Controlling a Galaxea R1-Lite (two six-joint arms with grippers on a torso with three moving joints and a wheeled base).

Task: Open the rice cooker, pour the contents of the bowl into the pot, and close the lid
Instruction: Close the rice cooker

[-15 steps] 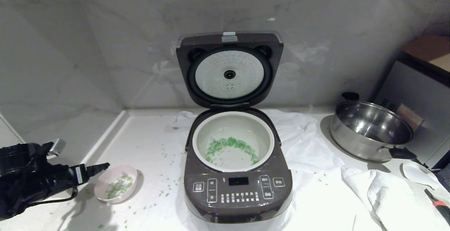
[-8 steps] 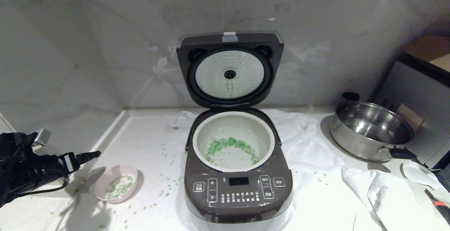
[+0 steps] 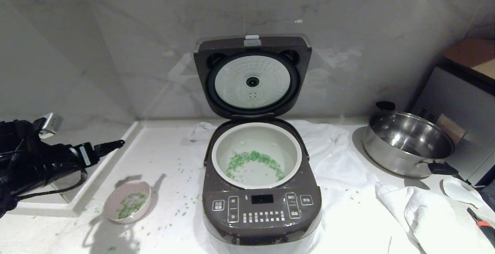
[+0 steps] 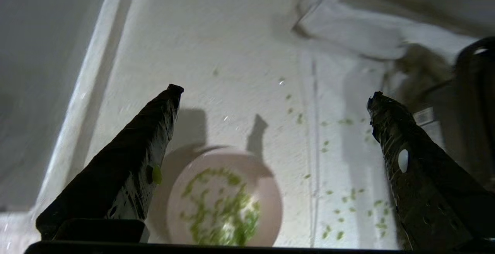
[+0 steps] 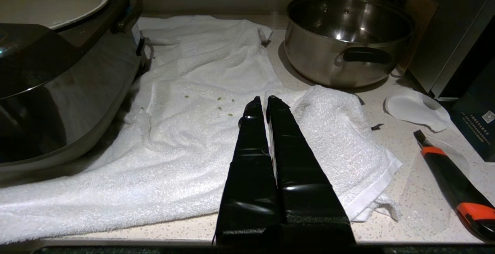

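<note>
rice cooker [image 3: 261,207]: front base cut by head view's lower edge | bowl [image 4: 226,200]: near rim cut off in left wrist view, grains inside blurred | left gripper [image 3: 116,144]: arm cut by picture's left edge | knife [image 3: 481,226]: mostly cut off at right edge | button labels: too small to read

Three cameras: one high overview, two close wrist views.
Head view looks down at the rice cooker [image 3: 261,192], frame centre; left wrist view overlooks the bowl [image 4: 226,202]; right wrist view skims the towel [image 5: 185,130], sharing the cooker.
</note>
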